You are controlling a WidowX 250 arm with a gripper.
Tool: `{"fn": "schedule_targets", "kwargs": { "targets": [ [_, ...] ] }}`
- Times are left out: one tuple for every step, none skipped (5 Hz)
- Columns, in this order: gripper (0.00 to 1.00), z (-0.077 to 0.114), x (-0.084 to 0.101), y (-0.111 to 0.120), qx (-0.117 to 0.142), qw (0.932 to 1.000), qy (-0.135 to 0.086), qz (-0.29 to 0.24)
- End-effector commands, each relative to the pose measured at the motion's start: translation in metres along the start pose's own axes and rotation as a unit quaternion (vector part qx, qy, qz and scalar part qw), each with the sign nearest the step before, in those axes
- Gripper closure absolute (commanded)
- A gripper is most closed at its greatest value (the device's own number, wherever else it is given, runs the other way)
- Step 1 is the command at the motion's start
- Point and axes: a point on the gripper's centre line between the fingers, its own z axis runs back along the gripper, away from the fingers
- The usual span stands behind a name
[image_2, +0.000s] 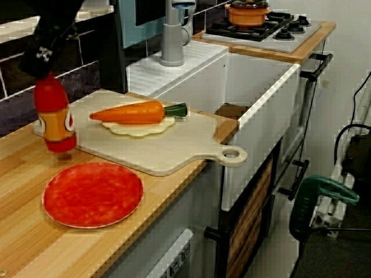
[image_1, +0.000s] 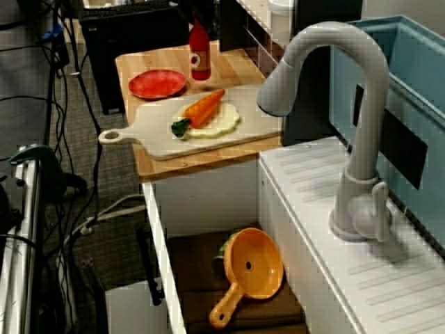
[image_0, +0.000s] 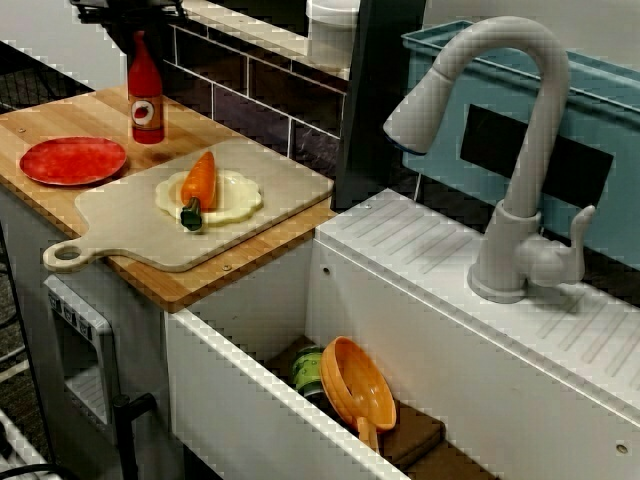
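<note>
A red sauce bottle [image_2: 55, 113] with a white label is at the back of the wooden counter [image_2: 23, 174], tilted a little, its base just off the wood. My dark gripper [image_2: 44, 55] comes down from above and is shut on the bottle's neck, hiding the cap. In the view from the sink side the gripper [image_0: 135, 25] is at the top edge over the bottle [image_0: 146, 95]. Beside it lies a red plate [image_2: 93, 194]. To its right, an orange carrot [image_2: 130, 112] rests on a cream disc [image_2: 142, 128] on a pale cutting board [image_2: 174, 145].
A grey faucet [image_0: 520, 150] rises over the white sink [image_0: 240, 390], which holds an orange pan [image_0: 355, 385] and a green can [image_0: 308, 370]. A dark tiled wall [image_0: 250, 100] backs the counter. Beyond the sink, an orange pot [image_2: 248, 13] sits on the stove.
</note>
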Motion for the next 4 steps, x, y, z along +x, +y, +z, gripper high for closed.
{"fn": "schedule_targets", "kwargs": {
  "targets": [
    [1.00, 0.036, 0.011, -0.025, -0.028, 0.9991, -0.033, -0.001],
    [1.00, 0.038, 0.008, -0.031, -0.033, 0.9988, -0.037, 0.004],
    [1.00, 0.038, 0.005, -0.037, -0.037, 0.9987, -0.033, 0.005],
    [1.00, 0.032, -0.001, -0.044, -0.032, 0.9987, -0.040, 0.005]
  ]
}}
